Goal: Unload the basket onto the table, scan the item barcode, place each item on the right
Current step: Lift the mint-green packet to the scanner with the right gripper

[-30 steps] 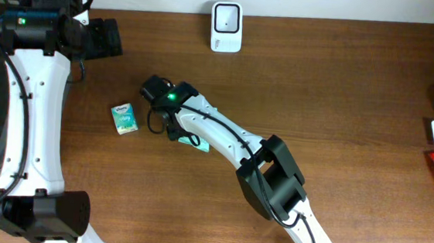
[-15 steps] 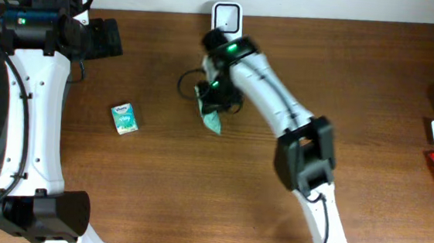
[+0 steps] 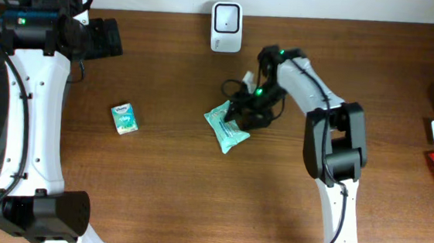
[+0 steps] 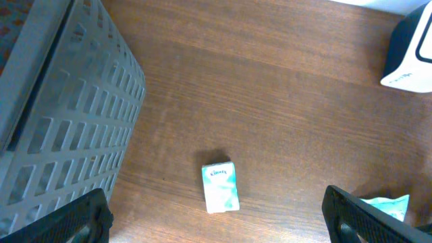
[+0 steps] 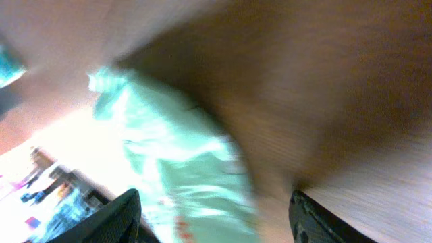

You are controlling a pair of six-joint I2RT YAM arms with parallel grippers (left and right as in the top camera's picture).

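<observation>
Because the barcode is not visible in any view, treat the teal pouch point(image 3: 226, 129) as not yet presented. The pouch sits low at the middle of the table point(image 3: 393, 58), on your side of the scanner point(image 3: 226, 27) and apart from it, slightly to the right of the scanner's line. The overhead view does not show whether the pouch rests fully on the wood or is partly lifted.

The right gripper point(image 3: 247, 114) is at the pouch's upper right edge. In the right wrist view its fingers point(image 5: 125, 217) stand apart with the pale green film between and beyond them. That view is heavily blurred, so you cannot tell whether the jaws grip the film or merely straddle it.

The step in hand appears to be acquiring and orienting the pouch ahead of the scan. The scan itself is judged not done.

For the next move:
1. Confirm a firm hold on the pouch.
2. Carry the pouch toward the scanner's window.
3. Turn the pouch until the printed code faces the window. Thin film is likely to sag or crease, so hold it flat.

A small tissue pack point(image 3: 125, 119) lies well to the left of the pouch. The left gripper point(image 4: 217, 220) hovers above that area, spread fully and holding nothing. A grey basket point(image 4: 61, 121) stands beside it, outside the working path.
</observation>
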